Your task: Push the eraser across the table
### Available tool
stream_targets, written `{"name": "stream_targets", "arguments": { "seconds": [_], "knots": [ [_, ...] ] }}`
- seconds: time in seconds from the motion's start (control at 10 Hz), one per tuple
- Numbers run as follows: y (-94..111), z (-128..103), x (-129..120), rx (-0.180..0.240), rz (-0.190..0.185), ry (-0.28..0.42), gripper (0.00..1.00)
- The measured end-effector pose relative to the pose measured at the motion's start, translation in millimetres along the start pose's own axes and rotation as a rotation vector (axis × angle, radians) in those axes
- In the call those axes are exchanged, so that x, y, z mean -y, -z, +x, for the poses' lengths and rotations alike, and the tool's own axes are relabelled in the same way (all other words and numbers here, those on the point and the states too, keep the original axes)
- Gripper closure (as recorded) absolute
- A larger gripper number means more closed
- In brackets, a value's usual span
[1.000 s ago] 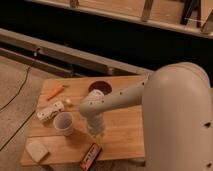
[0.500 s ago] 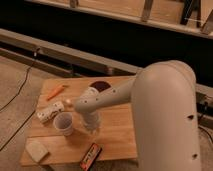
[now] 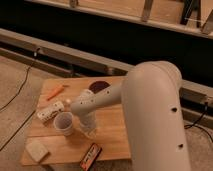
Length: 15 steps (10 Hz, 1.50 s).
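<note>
Closed on nothing, the gripper (image 3: 90,132) has been swung left and lowered just beyond the eraser (image 3: 90,156), beside the cup (image 3: 64,123). Nearer than the gripper, the eraser lies unmoved at the table (image 3: 112,140) front edge; contact seems not yet made.

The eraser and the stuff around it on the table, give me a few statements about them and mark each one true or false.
1. The eraser lies near the table's front edge. True.
2. The end effector is shut on the eraser. False: it is shut but holds nothing, and sits beside the cup, apart from the eraser.
3. The cup stands upright. True.
4. The pale beige block is stacked on the eraser. False: it lies alone at the front left corner.
5. The orange carrot-like object lies at the back left. True.
</note>
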Motion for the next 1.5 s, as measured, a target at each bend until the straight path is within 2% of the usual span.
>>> {"name": "stream_targets", "arguments": {
  "seconds": [0.5,0.8,1.1,1.3,1.5],
  "knots": [
    [-7,61,17,-0.103,0.0,-0.015,1.0],
    [-8,94,22,-0.136,-0.033,-0.089,1.0],
    [-5,107,32,-0.122,-0.06,-0.154,1.0],
    [-1,97,32,-0.095,-0.079,-0.171,1.0],
    [15,66,34,-0.026,-0.096,-0.193,1.0]
  ]
}}
